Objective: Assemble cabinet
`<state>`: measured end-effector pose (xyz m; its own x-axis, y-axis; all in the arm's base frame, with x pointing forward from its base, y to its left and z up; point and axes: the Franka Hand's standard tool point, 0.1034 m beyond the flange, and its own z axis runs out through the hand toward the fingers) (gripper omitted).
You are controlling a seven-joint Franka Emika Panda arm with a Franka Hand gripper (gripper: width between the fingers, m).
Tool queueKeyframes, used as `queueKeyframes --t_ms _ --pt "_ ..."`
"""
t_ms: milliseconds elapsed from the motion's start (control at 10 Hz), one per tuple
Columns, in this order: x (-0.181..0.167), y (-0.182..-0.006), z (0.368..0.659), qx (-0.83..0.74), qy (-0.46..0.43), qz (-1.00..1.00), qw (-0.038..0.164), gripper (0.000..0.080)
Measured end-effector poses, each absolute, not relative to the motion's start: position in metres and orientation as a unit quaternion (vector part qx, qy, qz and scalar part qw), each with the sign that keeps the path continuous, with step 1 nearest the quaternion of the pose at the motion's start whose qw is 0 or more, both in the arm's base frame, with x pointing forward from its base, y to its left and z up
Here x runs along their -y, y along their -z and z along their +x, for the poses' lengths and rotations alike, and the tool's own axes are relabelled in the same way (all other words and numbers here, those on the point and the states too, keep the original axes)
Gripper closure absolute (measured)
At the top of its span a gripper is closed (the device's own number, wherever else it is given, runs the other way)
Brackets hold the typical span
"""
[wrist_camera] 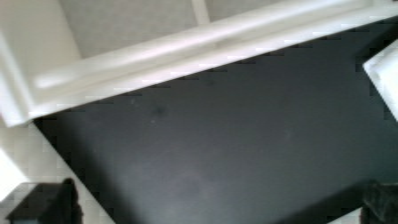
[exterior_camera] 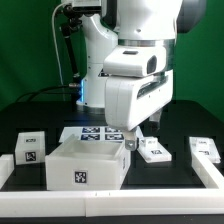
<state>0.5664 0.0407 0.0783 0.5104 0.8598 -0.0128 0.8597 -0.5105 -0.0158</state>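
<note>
The cabinet box (exterior_camera: 86, 164), large and white with a tag on its front face, stands on the black table at the front left of centre in the exterior view. Smaller white tagged blocks lie at the far left (exterior_camera: 30, 150), at the right of centre (exterior_camera: 152, 152) and at the far right (exterior_camera: 205, 150). My gripper (exterior_camera: 138, 138) hangs low between the box and the right-of-centre block, touching neither. In the wrist view my gripper (wrist_camera: 214, 205) is open; two dark fingertips show, with only bare black table between the tips. A white rimmed part (wrist_camera: 178, 52) lies beyond the fingers.
The marker board (exterior_camera: 98, 133) lies flat behind the box, partly hidden by the arm. A white border (exterior_camera: 110, 207) runs along the table's front edge. The robot's base and cables stand at the back.
</note>
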Motion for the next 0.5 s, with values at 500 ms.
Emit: queueKeyframes --t_ms 500 --pt "-0.0408 -0.0780 0.5661 0.499 -0.009 -0.867 0.004 0.0002"
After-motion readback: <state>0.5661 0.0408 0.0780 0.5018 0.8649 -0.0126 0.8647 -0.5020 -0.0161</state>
